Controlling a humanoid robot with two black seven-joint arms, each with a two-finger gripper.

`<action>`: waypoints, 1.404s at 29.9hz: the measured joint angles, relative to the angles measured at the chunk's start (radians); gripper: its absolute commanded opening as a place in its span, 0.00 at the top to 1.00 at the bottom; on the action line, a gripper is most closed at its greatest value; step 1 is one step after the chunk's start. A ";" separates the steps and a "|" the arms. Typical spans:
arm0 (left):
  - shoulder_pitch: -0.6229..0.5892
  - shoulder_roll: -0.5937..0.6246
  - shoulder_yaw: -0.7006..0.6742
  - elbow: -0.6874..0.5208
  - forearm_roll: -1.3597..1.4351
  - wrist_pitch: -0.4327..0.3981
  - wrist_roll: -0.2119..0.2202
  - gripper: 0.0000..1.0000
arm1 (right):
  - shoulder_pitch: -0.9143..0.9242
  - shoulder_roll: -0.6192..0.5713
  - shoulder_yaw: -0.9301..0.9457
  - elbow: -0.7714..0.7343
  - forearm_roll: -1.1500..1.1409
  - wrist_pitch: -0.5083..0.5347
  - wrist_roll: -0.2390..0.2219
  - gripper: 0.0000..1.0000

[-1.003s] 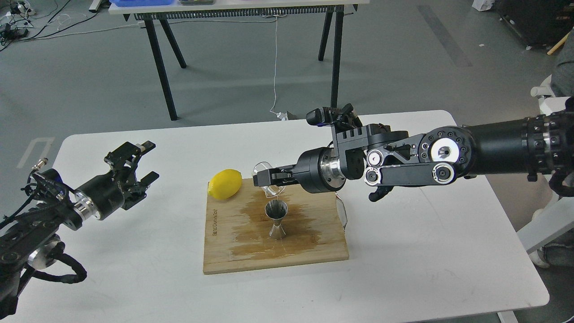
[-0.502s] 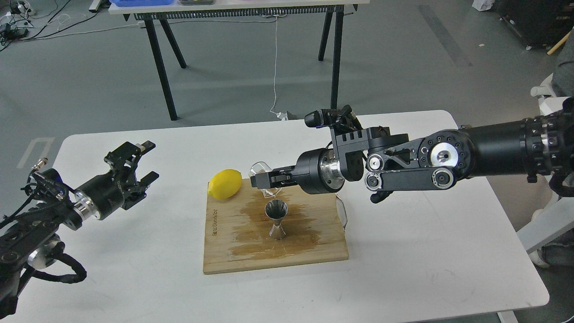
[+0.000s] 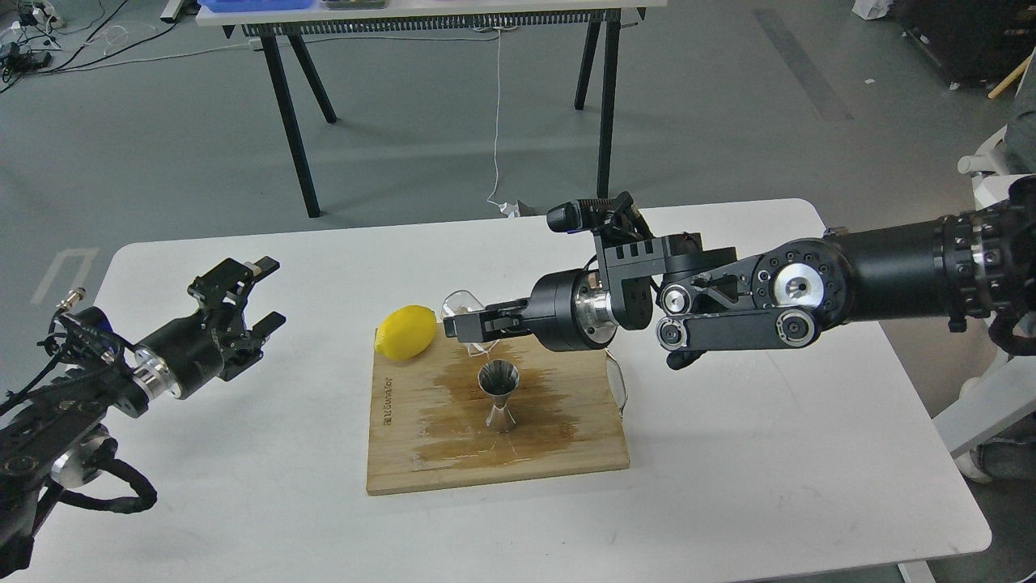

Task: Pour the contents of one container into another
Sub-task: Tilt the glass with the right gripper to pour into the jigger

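Note:
A shiny steel jigger (image 3: 498,395) stands upright in the middle of a wet wooden board (image 3: 421,453). Just above and behind its mouth, a small clear glass cup (image 3: 463,314) hangs tilted, its lower edge close over the jigger. My right gripper (image 3: 455,324) is shut on the cup, reaching in from the right. My left gripper (image 3: 255,295) hovers open over the left side of the white table, far from the board, holding nothing.
A yellow lemon (image 3: 405,331) rests at the board's back left corner, close to the cup. A dark wet stain spreads around the jigger. The white table (image 3: 728,453) ends at right and front. Another table's black legs (image 3: 287,105) stand behind.
My right gripper has carried the tilted glass cup a little to the left toward the lemon. The left arm and the jigger have stayed put.

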 measured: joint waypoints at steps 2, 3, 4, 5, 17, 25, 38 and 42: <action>0.000 0.000 0.000 0.001 0.000 0.000 0.000 0.01 | 0.000 0.000 0.000 0.000 -0.001 -0.001 0.003 0.78; 0.000 0.000 0.000 0.001 0.000 0.000 0.000 0.01 | 0.000 0.000 0.000 0.000 -0.003 -0.001 0.005 0.78; 0.000 0.000 0.000 0.001 0.000 0.000 0.000 0.01 | 0.000 0.000 -0.001 0.000 -0.007 -0.001 0.008 0.78; 0.000 0.000 0.000 0.001 0.000 0.000 0.000 0.01 | 0.000 0.000 -0.001 0.000 -0.012 -0.002 0.010 0.78; 0.000 -0.002 0.000 0.002 0.000 0.000 0.000 0.01 | 0.003 0.001 -0.027 0.001 -0.036 -0.005 0.037 0.78; 0.000 -0.002 0.000 0.003 0.000 0.000 0.000 0.01 | 0.003 -0.001 -0.029 0.001 -0.054 -0.014 0.048 0.78; 0.000 -0.003 0.000 0.004 0.000 0.000 0.000 0.01 | 0.002 -0.004 -0.051 -0.001 -0.082 -0.040 0.066 0.78; 0.000 -0.004 0.001 0.004 0.000 0.000 0.000 0.01 | 0.002 -0.005 -0.051 -0.001 -0.090 -0.043 0.073 0.78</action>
